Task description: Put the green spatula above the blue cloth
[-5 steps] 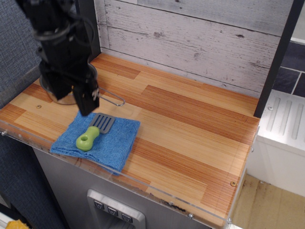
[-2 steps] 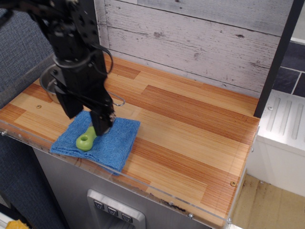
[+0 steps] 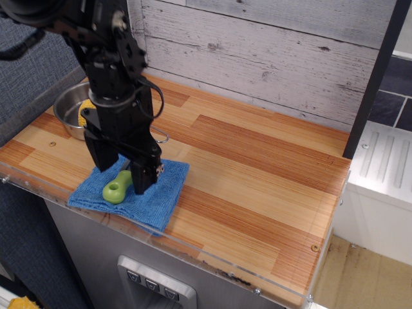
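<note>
The green spatula (image 3: 117, 188) lies on the blue cloth (image 3: 158, 193) near the front left edge of the counter. Only its lime-green handle with the hole shows; the blade is hidden behind my gripper. My gripper (image 3: 123, 172) is low over the cloth. Its two black fingers (image 3: 143, 177) stand apart, one on each side of the spatula's upper part. The jaws look open and not closed on the spatula.
A metal bowl (image 3: 66, 111) holding a yellow corn cob (image 3: 82, 113) stands at the back left, its wire handle (image 3: 159, 136) reaching toward the cloth. A grey plank wall runs along the back. A clear plastic lip (image 3: 212, 264) edges the counter's front.
The gripper has moved from over the bowl forward and right, then down over the spatula, covering its blade. The bowl has come into fuller view. The spatula and cloth have not moved.
</note>
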